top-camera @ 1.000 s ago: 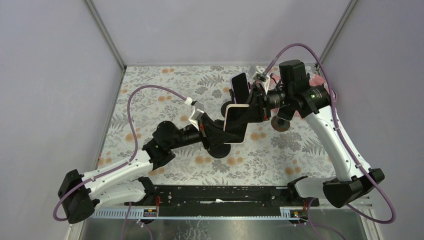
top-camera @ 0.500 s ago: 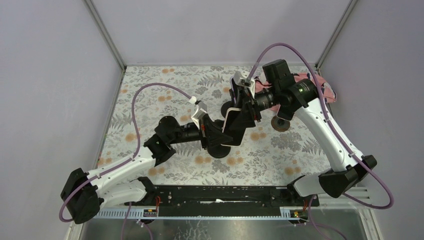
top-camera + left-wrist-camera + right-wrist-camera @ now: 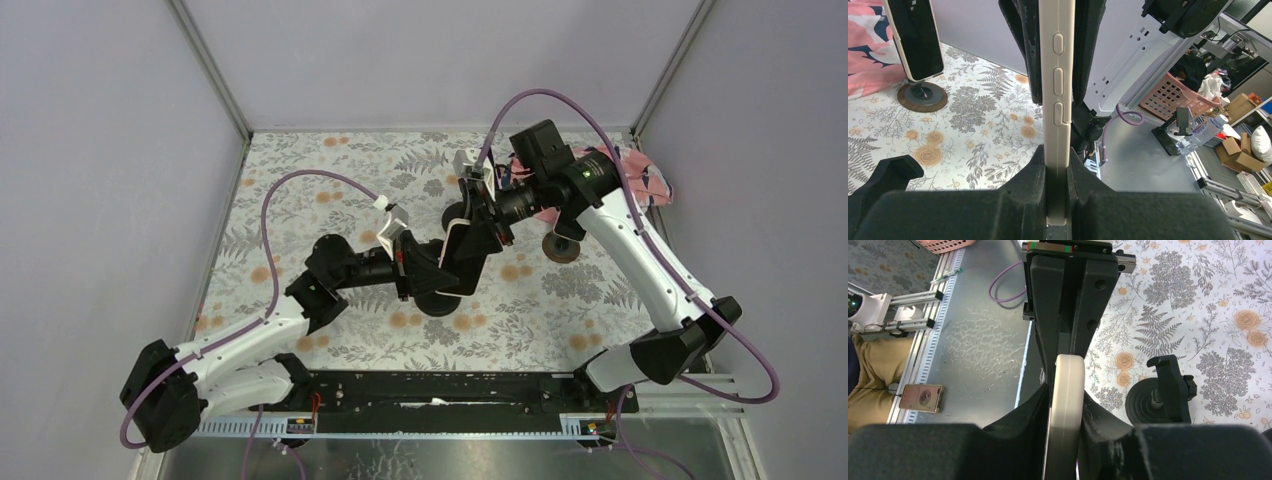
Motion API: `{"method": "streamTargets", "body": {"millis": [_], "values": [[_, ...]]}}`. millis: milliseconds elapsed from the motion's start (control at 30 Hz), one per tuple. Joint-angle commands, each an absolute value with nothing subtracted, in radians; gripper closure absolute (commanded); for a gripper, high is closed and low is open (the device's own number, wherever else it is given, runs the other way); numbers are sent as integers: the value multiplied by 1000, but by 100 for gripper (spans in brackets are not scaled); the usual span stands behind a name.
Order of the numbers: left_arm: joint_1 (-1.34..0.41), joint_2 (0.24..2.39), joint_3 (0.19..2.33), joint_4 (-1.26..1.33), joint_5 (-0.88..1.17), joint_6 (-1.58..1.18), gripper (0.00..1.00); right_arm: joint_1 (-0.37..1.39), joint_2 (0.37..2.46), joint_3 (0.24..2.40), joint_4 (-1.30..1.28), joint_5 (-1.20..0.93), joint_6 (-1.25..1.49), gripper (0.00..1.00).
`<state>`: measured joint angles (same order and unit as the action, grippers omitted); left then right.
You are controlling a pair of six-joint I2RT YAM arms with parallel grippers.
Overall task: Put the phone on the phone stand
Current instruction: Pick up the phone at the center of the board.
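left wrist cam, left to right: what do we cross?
Dark-screened phone on a round-based stand → cream phone, edge-on in the left gripper → pink basket → cardboard boxes.

Phone [image 3: 453,236] between both grippers, mid-scene.
Left gripper [image 3: 432,272] on its left, right gripper [image 3: 478,228] on its far right; phone stand [image 3: 437,302] just nearer.
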<state>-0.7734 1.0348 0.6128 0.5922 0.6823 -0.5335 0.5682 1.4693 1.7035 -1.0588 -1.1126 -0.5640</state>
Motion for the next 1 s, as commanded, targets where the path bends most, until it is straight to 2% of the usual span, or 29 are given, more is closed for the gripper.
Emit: {"method": "streamTargets", "body": {"millis": [0,67,167,233,300,400,533,633,867,900,967], "values": [[-757,1010,610,743,652,-570,100,591,1482,1745,-1107,-1112,-572,68],[-758,1010,610,745,646,-572,100,590,1487,1749,-1118,-1119,-581,71],[-757,1009,615,721,620,-566,99,590,1500,1779,-1165,-1135,-613,91],[-753,999,626,656,582,-543,76,590,1501,1799,-1173,-1119,-617,98],[-744,968,636,566,557,-498,58,588,1505,1834,-1183,-1071,-618,100],[-730,885,639,413,484,-387,44,583,1521,1906,-1223,-1014,-654,100],[-717,797,595,242,337,-272,39,578,1570,1978,-1287,-974,-730,100],[-707,768,539,222,289,-268,40,534,1612,2046,-1326,-975,-760,100],[-708,854,602,122,100,-386,40,363,1647,2131,-1318,-1004,-721,100],[-712,857,620,95,73,-404,39,360,1647,2126,-1319,-1007,-720,100],[-739,851,657,29,-27,-431,29,357,1643,2101,-1310,-1013,-715,100]]}}
